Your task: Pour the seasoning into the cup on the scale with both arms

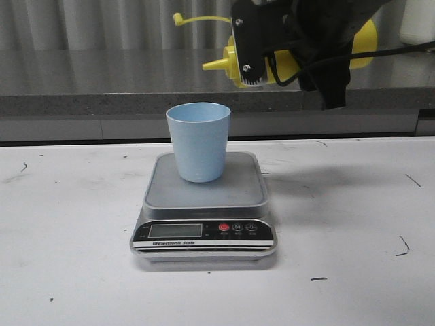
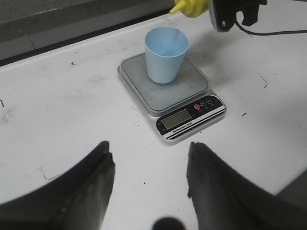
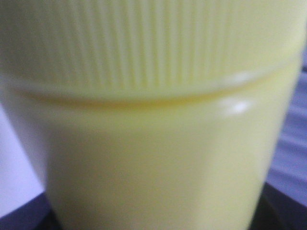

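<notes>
Behind the white, scuffed bench (image 1: 68, 272) runs a grey speckled ledge below pale corrugated panels. On the bench sits the scale (image 1: 204, 210), flat and silver-grey, with a rounded rectangular steel platform, a grey display and a red button beside two dark ones along its glossy black front strip. The cup (image 1: 198, 141), a matte pale blue tumbler tapering to its base, stands upright on the rear half of the platform. Above and behind it, toward the right side, the right pincer (image 1: 262, 64) is clamped on the seasoning bottle (image 1: 363, 44), an opaque yellow plastic body held lying nearly level in the air; its pointed nozzle (image 1: 214, 65) aims left, ending a little above the cup's rim and behind it, and a thin yellow tether with a small cap (image 1: 178, 18) arcs above. In the right wrist view the bottle's ribbed screw cap (image 3: 153, 43) and smooth shoulder fill the frame, blurred. The left pincer (image 2: 148, 187) hangs over the bench near the scale's display side, its dark curved fingers (image 2: 96, 187) spread apart and holding nothing, well apart from cup and bottle.
</notes>
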Robot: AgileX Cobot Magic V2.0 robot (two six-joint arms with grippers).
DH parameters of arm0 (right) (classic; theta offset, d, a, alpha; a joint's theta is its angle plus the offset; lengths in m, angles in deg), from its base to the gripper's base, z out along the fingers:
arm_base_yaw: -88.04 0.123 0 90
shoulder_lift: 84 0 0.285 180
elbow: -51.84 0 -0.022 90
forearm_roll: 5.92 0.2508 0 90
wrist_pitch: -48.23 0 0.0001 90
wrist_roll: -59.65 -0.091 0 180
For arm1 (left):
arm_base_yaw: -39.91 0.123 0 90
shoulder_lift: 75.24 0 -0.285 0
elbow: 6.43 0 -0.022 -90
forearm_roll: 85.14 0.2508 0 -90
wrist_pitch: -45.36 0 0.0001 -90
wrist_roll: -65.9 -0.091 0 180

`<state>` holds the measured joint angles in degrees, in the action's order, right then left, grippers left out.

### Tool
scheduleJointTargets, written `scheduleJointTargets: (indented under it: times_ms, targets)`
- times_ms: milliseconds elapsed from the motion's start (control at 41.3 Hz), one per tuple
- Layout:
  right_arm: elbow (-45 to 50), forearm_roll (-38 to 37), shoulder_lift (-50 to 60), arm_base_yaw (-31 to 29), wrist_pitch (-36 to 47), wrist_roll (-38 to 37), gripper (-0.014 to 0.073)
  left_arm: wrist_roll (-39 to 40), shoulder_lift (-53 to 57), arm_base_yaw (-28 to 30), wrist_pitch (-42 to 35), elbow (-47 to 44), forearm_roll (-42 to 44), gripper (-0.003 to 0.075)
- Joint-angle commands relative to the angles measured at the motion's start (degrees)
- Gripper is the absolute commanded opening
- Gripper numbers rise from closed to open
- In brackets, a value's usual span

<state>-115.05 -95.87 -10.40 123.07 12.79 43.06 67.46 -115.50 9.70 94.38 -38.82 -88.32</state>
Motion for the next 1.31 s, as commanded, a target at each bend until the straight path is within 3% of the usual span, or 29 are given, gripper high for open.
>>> scheduleJointTargets:
  times_ms: [0, 242, 556, 919, 1088, 1282]
  targets:
    - [-1.6, -1.2, 3.0, 0.1, -3.4, -8.3, 0.0383, 0.5, -0.2, -0.2, -3.8, 1.4, -0.4, 0.0346]
    - [-1.3, 6.5, 7.3, -0.2, -0.4, -18.1, 0.0383, 0.5, -0.2, -0.2, -3.8, 1.4, -0.4, 0.0346]
    - [1.7, 21.7, 17.7, -5.4, 12.0, -18.4, 0.0383, 0.5, -0.2, -0.2, -3.8, 1.4, -0.4, 0.0345]
    - [13.1, 37.4, 26.2, -20.6, 29.9, -21.6, 0.0383, 0.5, -0.2, -0.2, -3.8, 1.4, -0.4, 0.0346]
    - [21.3, 39.5, 27.0, -28.9, 45.7, -26.6, 0.0383, 0.5, -0.2, -0.2, -3.8, 1.4, -0.4, 0.0346]
    - [26.8, 39.6, 26.2, -37.2, 61.5, -25.3, 0.0383, 0.5, -0.2, -0.2, -3.8, 1.4, -0.4, 0.0346]
